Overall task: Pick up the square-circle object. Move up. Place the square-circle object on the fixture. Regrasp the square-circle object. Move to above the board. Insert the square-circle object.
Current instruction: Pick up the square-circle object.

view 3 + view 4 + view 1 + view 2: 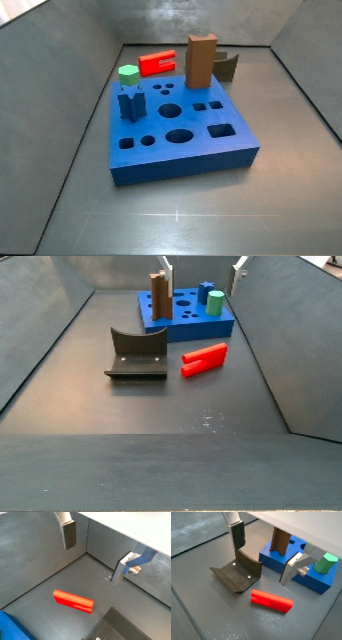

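Grey floor (147, 406), grey walls all round. Left: dark fixture (136, 354). Just right of it, apart: red object (203, 358), standing on its long edge. Behind: blue board (194, 324) with green peg (214, 302). Above the object: gripper (261, 556), spread wide, holding nothing.

the gripper (261, 557) is seen in both wrist views held above the floor, jaws spread wide with nothing between them. one finger (69, 534) is found toward twelve o'clock, the other finger (123, 568) toward three o'clock. nothing is touched.
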Controlling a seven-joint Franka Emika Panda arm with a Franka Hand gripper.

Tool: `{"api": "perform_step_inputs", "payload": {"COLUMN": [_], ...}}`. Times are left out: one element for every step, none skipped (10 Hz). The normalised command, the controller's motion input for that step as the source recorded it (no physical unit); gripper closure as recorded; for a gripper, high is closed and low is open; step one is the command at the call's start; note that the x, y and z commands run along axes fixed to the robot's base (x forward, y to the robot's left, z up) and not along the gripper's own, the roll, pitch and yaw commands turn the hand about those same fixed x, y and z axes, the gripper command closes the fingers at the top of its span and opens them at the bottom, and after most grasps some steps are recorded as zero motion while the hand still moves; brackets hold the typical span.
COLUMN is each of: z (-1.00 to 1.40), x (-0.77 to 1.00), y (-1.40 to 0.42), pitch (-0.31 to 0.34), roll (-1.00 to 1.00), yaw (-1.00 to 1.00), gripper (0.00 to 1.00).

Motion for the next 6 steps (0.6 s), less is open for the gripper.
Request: {"api": "perform_step_inputs", "payload": {"z": [0.00, -0.06, -0.17, -0.13, -0.19, -0.15], "x": [-0.05, -0.03, -0.15, -0.28, -0.36, -0.30], "y": [0.05, -0.04, -0.13, -0.28, -0.40, -0.33], "pitch": [0.000, 0.000, -0.021, 0.000, 0.000, -0.031], "roll": [-0.01, 0.00, 0.05, 0.12, 0.15, 0.20], "yaw": [0.00, -0.39, -0.76, -0.60, -0.40, -0.23], "gripper": [0.00, 0.00, 0.00, 0.00, 0.00, 0.00]}}
